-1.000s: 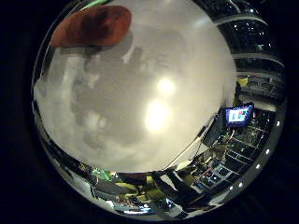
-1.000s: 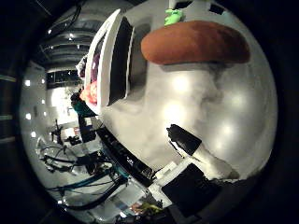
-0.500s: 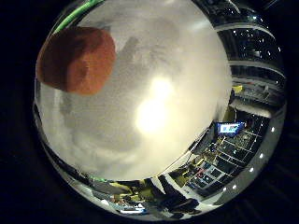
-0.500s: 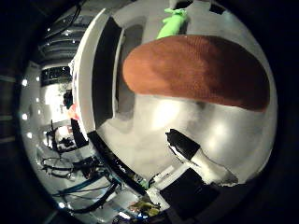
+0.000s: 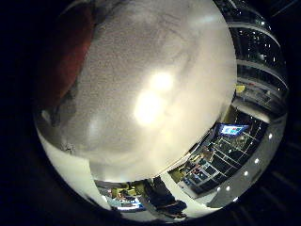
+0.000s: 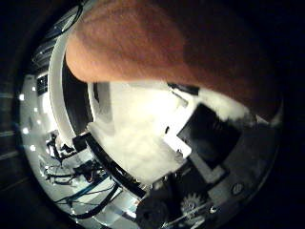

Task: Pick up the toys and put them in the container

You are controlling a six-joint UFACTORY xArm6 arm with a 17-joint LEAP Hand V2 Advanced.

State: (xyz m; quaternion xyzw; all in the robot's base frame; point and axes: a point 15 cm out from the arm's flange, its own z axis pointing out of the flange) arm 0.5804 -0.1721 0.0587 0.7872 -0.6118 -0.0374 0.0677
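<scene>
The pale grey surface [image 5: 155, 94] spreads under the palm, shining where lamps glare on it. A reddish-brown plush toy [image 6: 157, 47] lies on it right against the palm, blocking the upper part of the thumb-side view. Beside the toy stands a white-rimmed container [image 6: 64, 95] with a dark outer side. The hand [image 6: 205, 138] shows white and black fingers [image 6: 178, 143] reaching under the toy; whether they grip it I cannot tell.
</scene>
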